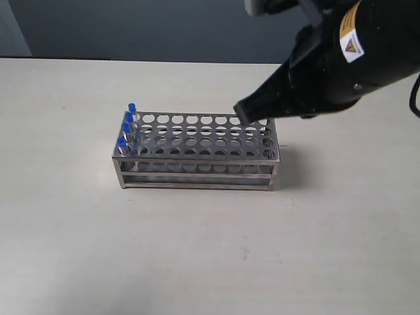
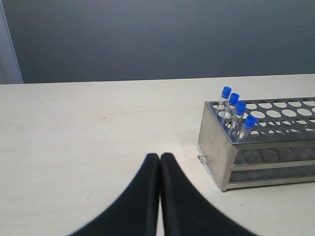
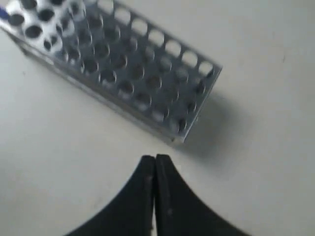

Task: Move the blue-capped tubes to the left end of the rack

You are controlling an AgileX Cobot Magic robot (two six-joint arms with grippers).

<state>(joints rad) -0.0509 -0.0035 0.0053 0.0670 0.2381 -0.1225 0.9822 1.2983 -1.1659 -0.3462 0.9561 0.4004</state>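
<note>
Right, status: steel test tube rack (image 1: 197, 176) sits on the worktop (image 1: 197, 262) around the middle, a bit nearer the far edge than the near one, long side roughly parallel to the far edge. Four blue-capped tubes (image 1: 126, 128) are in the rack's end column on the left arm's side, one per row, caps standing clear of the top plate. They're close to upright with a slight lean. Left wrist view confirms it: all four blue caps (image 2: 237, 104) line up along that end plate. Left pincer (image 2: 160, 157) has its fingers pressed together with nothing between them. It's over bare worktop, off the rack's tube end and apart from it, and it doesn't show in the exterior view. Right pincer (image 1: 241, 111) also has its fingers tight together, no gap, and grips nothing. In the exterior view its tip overlaps the far corner of the rack at the end away from the tubes. Can't tell from that angle whether it touches the plate. Right wrist view is blurred but shows the closed tips (image 3: 154, 158) over bare worktop, near that same end of the rack (image 3: 147, 98) and not on it.
</note>
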